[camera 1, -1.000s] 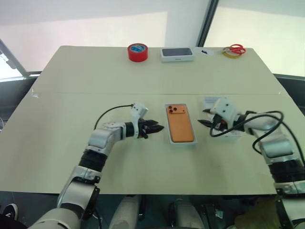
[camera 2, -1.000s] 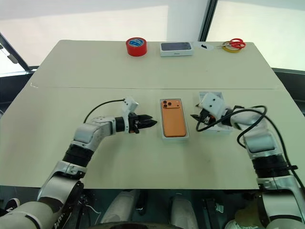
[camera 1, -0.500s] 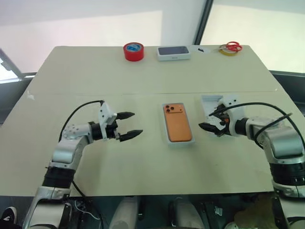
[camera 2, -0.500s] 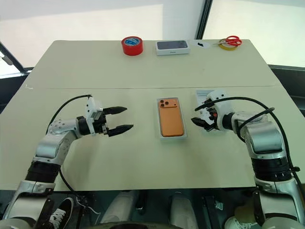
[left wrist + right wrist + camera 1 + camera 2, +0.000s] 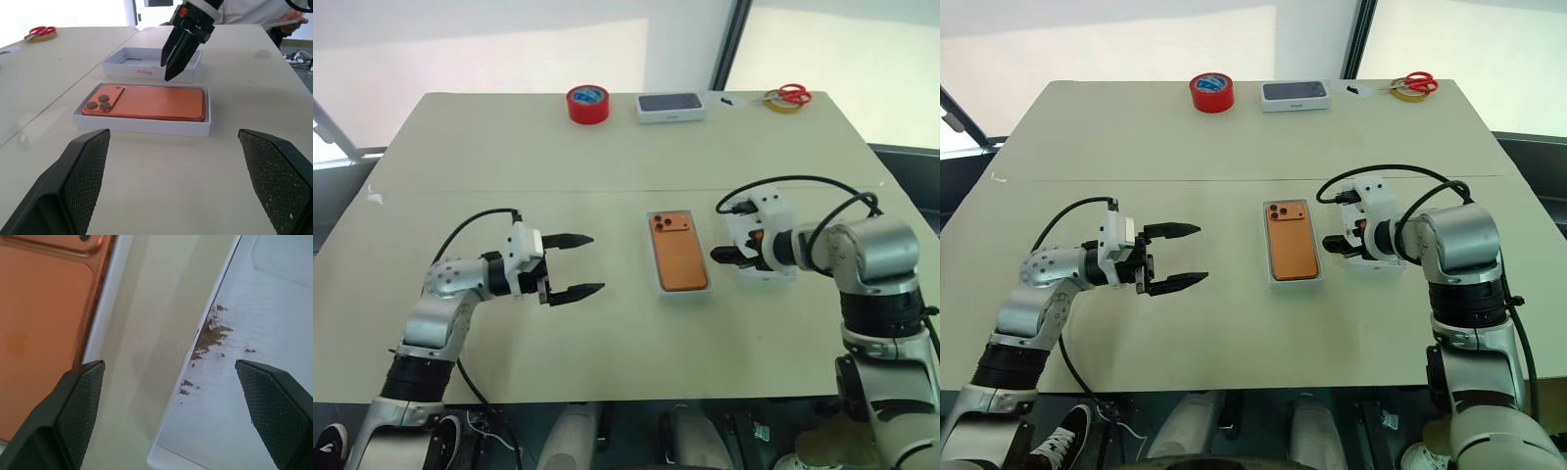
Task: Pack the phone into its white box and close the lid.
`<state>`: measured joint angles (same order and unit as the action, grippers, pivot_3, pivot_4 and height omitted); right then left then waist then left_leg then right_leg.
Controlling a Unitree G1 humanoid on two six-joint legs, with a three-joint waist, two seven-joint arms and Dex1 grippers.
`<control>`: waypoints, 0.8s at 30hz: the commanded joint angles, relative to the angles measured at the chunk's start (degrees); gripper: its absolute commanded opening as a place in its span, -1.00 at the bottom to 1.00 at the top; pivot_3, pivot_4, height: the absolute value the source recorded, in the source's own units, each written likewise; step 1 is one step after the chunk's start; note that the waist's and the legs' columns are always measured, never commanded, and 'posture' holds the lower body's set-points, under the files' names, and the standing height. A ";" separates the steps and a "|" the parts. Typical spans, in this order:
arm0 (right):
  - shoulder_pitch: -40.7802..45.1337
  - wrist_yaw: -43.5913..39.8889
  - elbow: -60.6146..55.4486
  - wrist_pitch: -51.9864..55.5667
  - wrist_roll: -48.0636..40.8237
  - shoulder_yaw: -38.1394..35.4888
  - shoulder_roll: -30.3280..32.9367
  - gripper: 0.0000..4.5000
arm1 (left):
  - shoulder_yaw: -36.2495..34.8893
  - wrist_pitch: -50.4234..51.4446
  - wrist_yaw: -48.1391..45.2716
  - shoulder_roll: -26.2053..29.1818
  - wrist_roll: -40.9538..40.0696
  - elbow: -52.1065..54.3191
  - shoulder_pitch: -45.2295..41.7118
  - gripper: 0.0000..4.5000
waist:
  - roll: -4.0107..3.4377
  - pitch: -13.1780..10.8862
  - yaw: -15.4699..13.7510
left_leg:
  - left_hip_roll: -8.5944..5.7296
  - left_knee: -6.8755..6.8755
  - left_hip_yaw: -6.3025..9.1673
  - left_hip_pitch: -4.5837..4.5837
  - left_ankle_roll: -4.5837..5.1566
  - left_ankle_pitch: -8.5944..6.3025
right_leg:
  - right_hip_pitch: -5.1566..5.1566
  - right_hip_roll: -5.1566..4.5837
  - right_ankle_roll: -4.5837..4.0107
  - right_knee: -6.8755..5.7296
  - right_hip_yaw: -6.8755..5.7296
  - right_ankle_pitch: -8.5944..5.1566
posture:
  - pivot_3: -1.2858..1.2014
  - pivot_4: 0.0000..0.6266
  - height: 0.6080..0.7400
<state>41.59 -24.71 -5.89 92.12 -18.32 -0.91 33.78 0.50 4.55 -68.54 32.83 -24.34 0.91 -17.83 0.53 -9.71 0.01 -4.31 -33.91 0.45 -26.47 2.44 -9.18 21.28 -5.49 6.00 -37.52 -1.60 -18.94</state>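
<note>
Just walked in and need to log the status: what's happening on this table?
The robot is packing a phone. The orange phone already lies camera-side up in the white box at mid-table. The lid sits beside it, inside up, not yet on. The right tool hangs open over the lid's near edge, pointing down. The left tool is open, level and apart from the box, holding nothing.

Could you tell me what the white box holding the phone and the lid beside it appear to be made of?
The white box looks like matte white cardboard: thin, straight upright walls with crisp folded corners. The lid also seems to be cardboard with a smooth white facing; torn patches along its wall expose brown paper fibre underneath. The phone has a satin orange back, metal or frosted glass, unclear which.
</note>
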 commanded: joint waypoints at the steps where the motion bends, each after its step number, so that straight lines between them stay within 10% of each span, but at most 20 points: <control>1: 3.28 3.09 2.11 0.38 -0.36 -1.57 -1.65 0.98 | -1.68 -0.58 0.51 0.70 -0.98 2.23 0.75 0.96 | 0.00 0.00 0.44 | 0.00 -0.01 0.00 0.00 0.08 0.05 | 0.00 0.01 0.00 -0.02 0.00 0.00 | 0.03 -0.52 0.97; 6: 2.42 5.71 0.85 0.38 0.24 1.89 -1.60 0.75 | -1.49 -0.39 1.85 0.15 -0.96 2.84 1.23 0.99 | 0.00 0.00 0.76 | 0.00 -0.04 0.00 0.02 0.10 0.08 | 0.00 0.02 0.02 -0.09 0.00 0.01 | 0.03 -0.52 0.97; 14: 0.47 9.16 -0.47 0.38 0.40 0.85 -2.76 -0.98 | -1.44 -0.12 2.95 0.28 -1.16 3.17 1.29 0.99 | 0.00 0.02 0.70 | 0.00 -0.08 0.00 0.04 0.10 0.09 | 0.01 0.02 0.03 -0.20 0.00 0.01 | 0.03 -0.52 0.97; 19: 1.28 10.66 -0.51 -0.62 1.37 -0.51 -3.71 -0.98 | -1.19 1.88 3.70 -0.18 -1.72 2.83 0.65 0.99 | 0.00 0.02 0.70 | 0.00 -0.10 0.00 0.04 0.11 0.09 | 0.01 0.02 0.03 -0.23 0.00 0.01 | 0.03 -0.52 0.97; 24: -0.16 9.37 -1.43 -12.35 1.27 -2.86 -4.44 -1.00 | -0.94 4.58 5.93 -1.64 -1.66 2.28 0.24 0.17 | -0.01 0.02 0.71 | 0.00 -0.11 -0.01 0.04 0.11 0.10 | 0.04 0.03 0.03 -0.27 0.00 0.01 | 0.03 -0.52 0.97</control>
<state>41.28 -14.56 -5.54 85.76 -17.36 -1.44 29.42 0.28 8.43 -63.33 31.41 -24.49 2.29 -16.71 0.52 -9.69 0.72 -4.31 -34.03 0.45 -26.43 2.55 -9.08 21.32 -5.45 6.03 -37.80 -1.60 -18.93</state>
